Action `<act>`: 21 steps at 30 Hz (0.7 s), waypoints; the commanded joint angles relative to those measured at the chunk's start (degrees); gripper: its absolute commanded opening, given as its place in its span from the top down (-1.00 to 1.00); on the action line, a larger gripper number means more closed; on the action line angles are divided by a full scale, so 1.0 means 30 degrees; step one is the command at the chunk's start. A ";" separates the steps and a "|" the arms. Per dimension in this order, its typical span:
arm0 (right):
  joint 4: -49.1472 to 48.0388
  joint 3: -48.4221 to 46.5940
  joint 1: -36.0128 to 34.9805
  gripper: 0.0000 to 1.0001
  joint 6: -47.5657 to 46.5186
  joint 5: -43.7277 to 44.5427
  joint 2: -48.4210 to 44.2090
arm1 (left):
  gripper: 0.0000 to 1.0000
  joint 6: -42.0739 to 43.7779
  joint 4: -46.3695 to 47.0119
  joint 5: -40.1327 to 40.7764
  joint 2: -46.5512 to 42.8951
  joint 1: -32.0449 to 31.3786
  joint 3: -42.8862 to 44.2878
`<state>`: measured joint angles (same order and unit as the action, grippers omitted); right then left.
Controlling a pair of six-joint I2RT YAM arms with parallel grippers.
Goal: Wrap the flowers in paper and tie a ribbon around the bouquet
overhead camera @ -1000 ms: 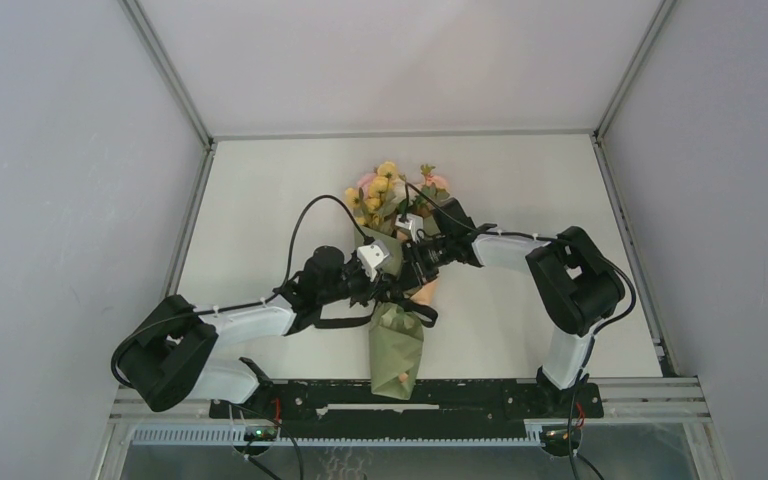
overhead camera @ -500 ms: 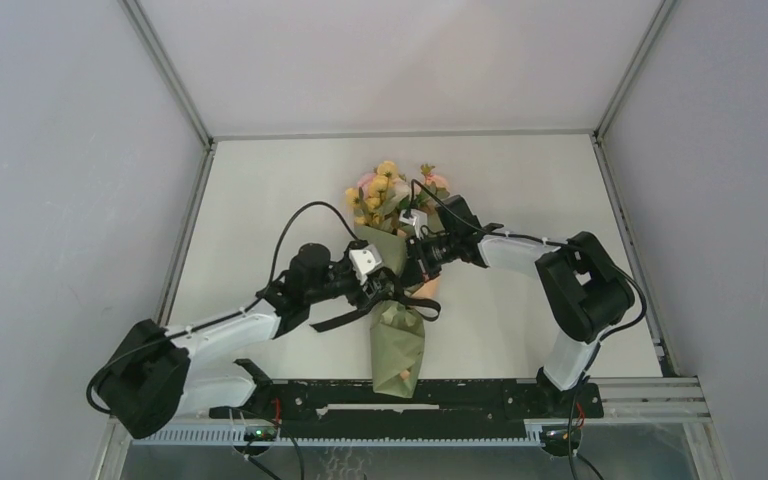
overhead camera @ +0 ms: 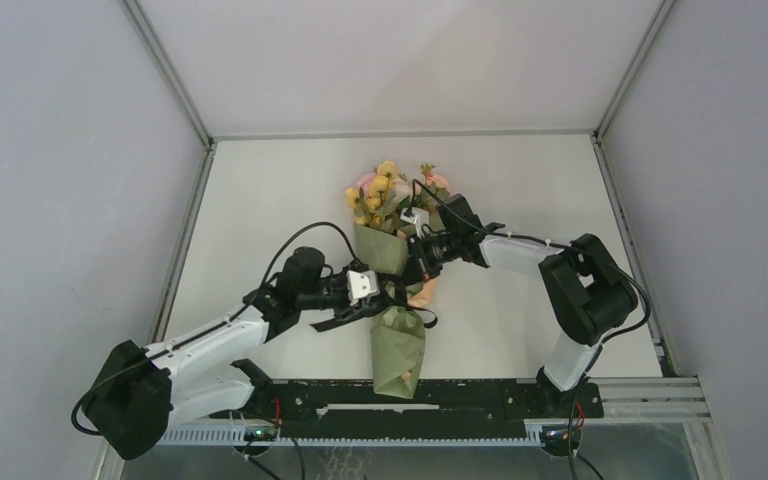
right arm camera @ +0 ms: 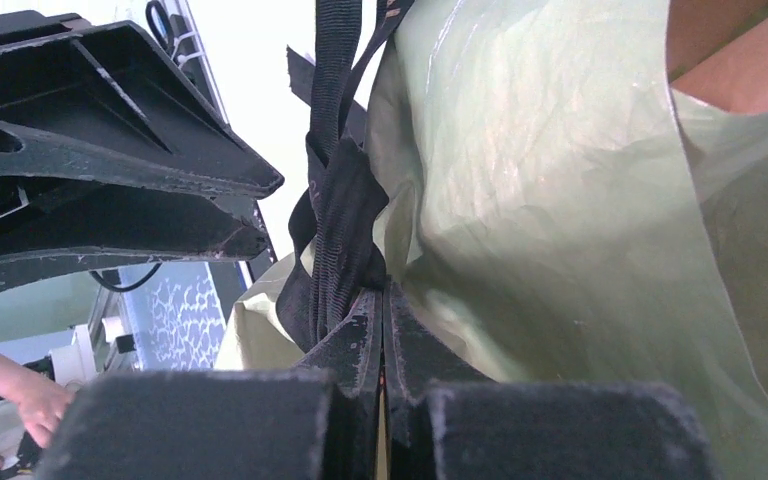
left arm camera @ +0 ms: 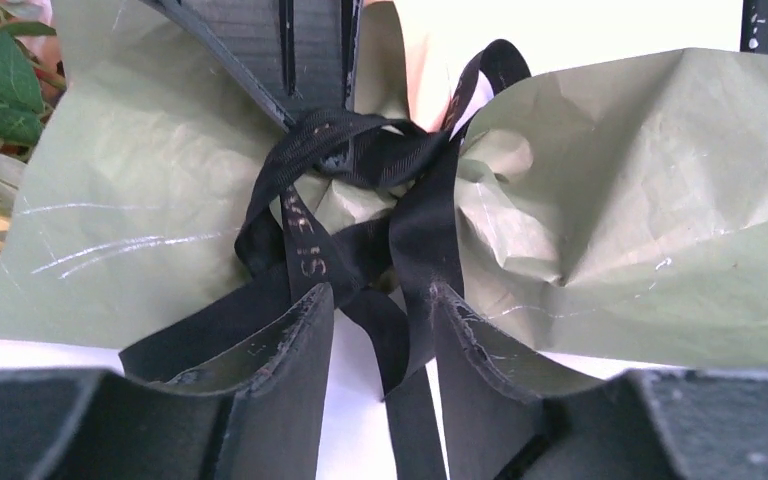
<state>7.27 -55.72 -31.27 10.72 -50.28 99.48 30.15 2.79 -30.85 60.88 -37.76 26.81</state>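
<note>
Done with the wrapping, by the look of it: rolled into a cone of paper (overhead camera: 398, 350), with the flowers (overhead camera: 388, 188) poking out of the wide far end. Lying as a bouquet (overhead camera: 380, 250) along the middle of the worktop (overhead camera: 520, 180), narrow end toward the arm bases.

Well into the tying too. Looped round the pinched waist of the cone with the ribbon (left arm camera: 360, 160), crossed and bunched into what looks like a knot, though slack and untidy, with flat tails trailing off on the left arm's side. Judged close to finished. Left to do, most likely: pulling the knot snug, then letting go.

Pinching a bunched length of ribbon at the waist with the right fingers (right arm camera: 382, 320), pressed flat together. Standing partway apart with the left fingers (left arm camera: 385, 335), one tail running loose through the gap and brushing one inner face; not clamped, as far as can be told.

Against a second ago: drawn back with the left arm toward the near left, wrist now nearer the bases and off the upper part of the cone, elbow swung out lower. Kept at the waist with the right wrist, only the elbow eased slightly rightward. No shift to be seen in the bouquet.
</note>
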 commanded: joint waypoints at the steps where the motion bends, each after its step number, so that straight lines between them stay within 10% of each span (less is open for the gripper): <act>1: 0.0291 -0.0089 -0.0143 1.00 -0.0048 0.0691 -0.1407 | 0.04 0.0784 -0.0810 -0.0718 -0.0417 0.0837 0.1628; 8: 0.0523 -0.0098 -0.0420 0.99 -0.0088 0.1484 -0.1771 | -0.19 0.7807 -0.6733 -0.1656 -0.0158 0.3886 0.3911; 21: 0.0815 -0.0105 -0.0782 0.95 -0.0274 0.1789 -0.1914 | -0.54 1.8215 -0.4195 -0.1023 0.4337 0.4075 0.5384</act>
<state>9.80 -55.72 -33.21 10.57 -45.30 96.42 74.30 -14.04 -33.63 70.81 -25.36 38.85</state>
